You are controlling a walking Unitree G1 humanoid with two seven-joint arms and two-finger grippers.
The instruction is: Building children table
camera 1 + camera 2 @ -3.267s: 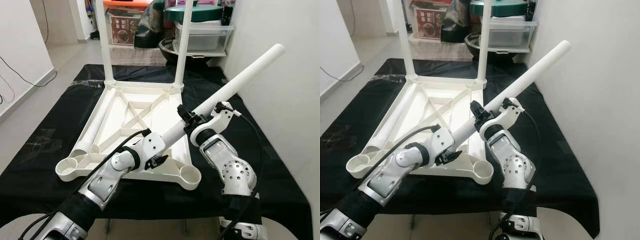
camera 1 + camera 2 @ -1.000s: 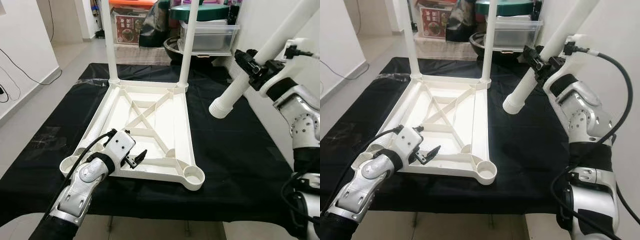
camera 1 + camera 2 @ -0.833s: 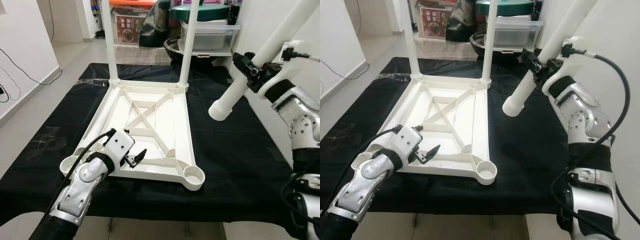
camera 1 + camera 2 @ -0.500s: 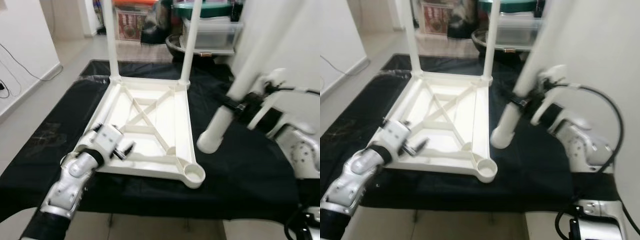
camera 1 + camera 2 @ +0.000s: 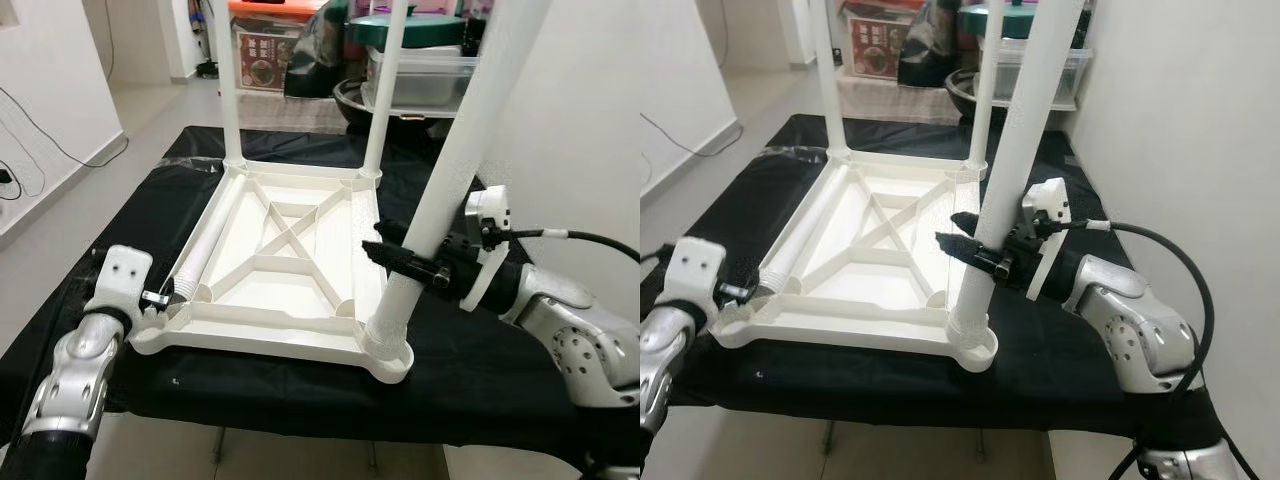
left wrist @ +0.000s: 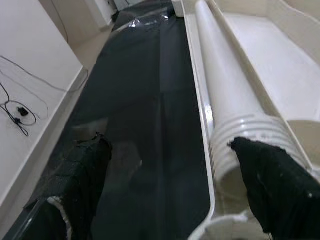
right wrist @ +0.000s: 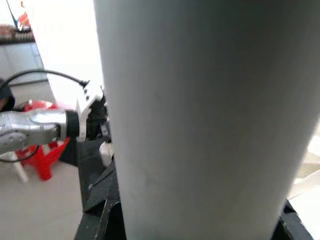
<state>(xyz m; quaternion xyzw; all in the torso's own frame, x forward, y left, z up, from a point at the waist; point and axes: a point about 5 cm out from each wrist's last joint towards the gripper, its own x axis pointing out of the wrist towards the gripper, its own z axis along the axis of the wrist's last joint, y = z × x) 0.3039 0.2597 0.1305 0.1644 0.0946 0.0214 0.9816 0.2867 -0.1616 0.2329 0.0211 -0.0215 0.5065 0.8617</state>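
Observation:
A white tabletop [image 5: 262, 345] lies upside down on a black cloth. Two white legs [image 5: 228, 80] [image 5: 385, 90] stand upright in its far corners. My right gripper [image 5: 405, 260] is shut on a third white leg [image 5: 460, 150], which stands nearly upright with its lower end in the near right corner socket [image 5: 388, 352]. This leg [image 7: 200, 115] looms close in the right wrist view. A loose leg [image 5: 205, 245] lies inside the tabletop along its left side. My left gripper [image 5: 158, 297] is open at the near left corner, its fingers [image 6: 85, 175] either side of the tabletop's left rim, the right one over the loose leg's ribbed end [image 6: 247, 135].
The black-covered table [image 5: 520, 370] extends to the right of the tabletop, close to a white wall [image 5: 590, 120]. Storage boxes and a basin [image 5: 415, 70] stand behind the table. A red stool [image 7: 37, 150] stands on the floor.
The right gripper has brought the held leg down and upright into the near right corner socket. The left gripper has moved left to the near left corner.

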